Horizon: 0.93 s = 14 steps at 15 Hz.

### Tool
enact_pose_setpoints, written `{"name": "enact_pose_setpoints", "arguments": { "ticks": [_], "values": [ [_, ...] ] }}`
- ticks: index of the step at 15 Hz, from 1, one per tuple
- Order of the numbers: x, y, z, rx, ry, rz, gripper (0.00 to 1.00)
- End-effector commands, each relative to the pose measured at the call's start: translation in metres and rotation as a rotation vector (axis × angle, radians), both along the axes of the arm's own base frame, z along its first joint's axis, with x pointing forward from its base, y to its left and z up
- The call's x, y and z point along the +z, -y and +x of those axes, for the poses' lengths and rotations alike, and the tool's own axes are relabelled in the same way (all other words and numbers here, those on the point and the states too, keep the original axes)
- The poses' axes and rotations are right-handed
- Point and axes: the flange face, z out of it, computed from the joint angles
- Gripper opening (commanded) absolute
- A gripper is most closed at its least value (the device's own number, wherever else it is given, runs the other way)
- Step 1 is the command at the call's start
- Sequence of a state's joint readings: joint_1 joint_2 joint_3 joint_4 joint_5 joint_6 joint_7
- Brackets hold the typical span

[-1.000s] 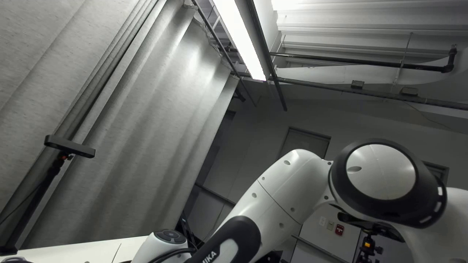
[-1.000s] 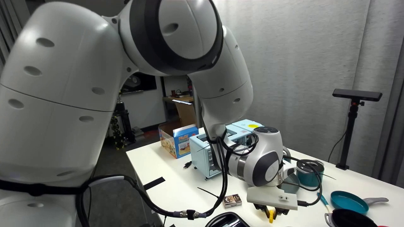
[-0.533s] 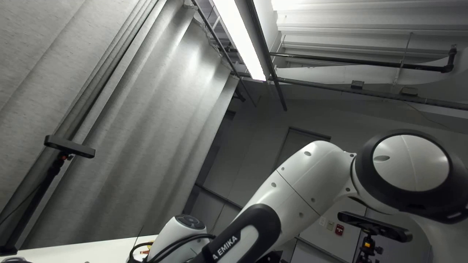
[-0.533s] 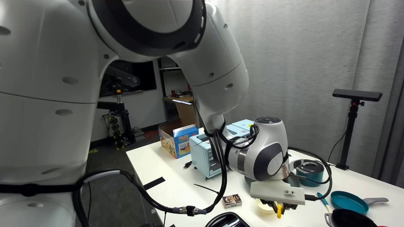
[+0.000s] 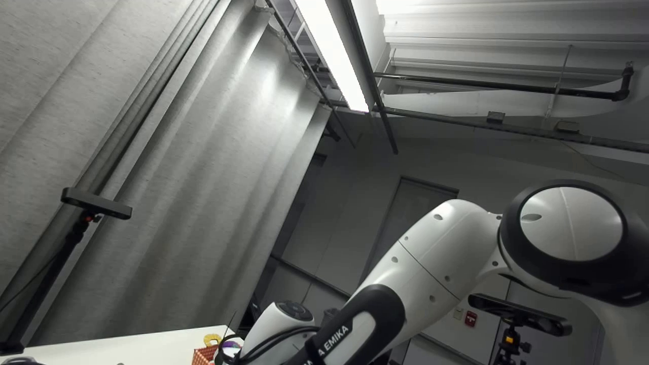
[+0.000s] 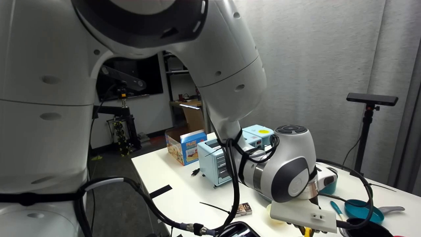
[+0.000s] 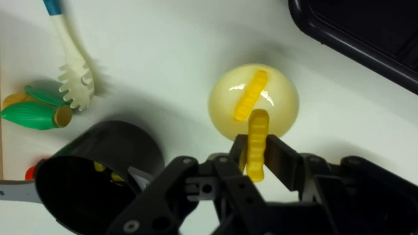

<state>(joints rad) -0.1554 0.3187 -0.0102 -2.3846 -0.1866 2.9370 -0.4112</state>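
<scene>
Yellow and ridged, a short stick [image 7: 257,143] is pinched between the dark fingers [image 7: 281,160] of the gripper [image 7: 256,148], which is drawn in snugly on it, one end poking out past the tips. How high it hangs I can't judge. Just beyond that end in the wrist view I see a cream bowl [image 7: 225,101] on the white desk [image 7: 147,49], with another ridged piece [image 7: 249,98] lying at a slant inside; the held stick covers part of the bowl's edge, though whether they touch I can't say. To one side of the bowl stands a deep dark pot [image 7: 114,140], with bits of yellow [image 7: 116,177] in it; on the opposite side, the corner of a black tray [image 7: 365,45]. Beyond the pot, a cream pasta server [image 7: 76,81] lies with its toothed head just beside a green toy piece [image 7: 31,115].

Looking farther across, in an exterior view, I make out a small patterned box [image 6: 243,209], then a teal pan [image 6: 357,212] with a grey handle. Past the white arm [image 6: 230,82] come a pale blue toaster oven [image 6: 209,168] and, near it, an open cardboard box [image 6: 192,151] printed in blue. At the back, a camera [image 6: 371,98] stands on a black post [image 6: 363,141] before a long grey curtain [image 6: 306,75]. Overhead glows a bright strip light [image 5: 334,56].
</scene>
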Motion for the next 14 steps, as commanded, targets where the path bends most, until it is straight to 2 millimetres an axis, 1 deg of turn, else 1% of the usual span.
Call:
{"name": "enact_pose_setpoints", "arguments": {
  "ticks": [1, 7, 14],
  "values": [
    [-0.005, 0.011, -0.010, -0.031, -0.008, 0.010, 0.05],
    [-0.020, 0.009, -0.002, -0.027, -0.039, 0.012, 0.05],
    [-0.033, 0.014, 0.012, -0.029, -0.061, 0.011, 0.05]
  ]
}}
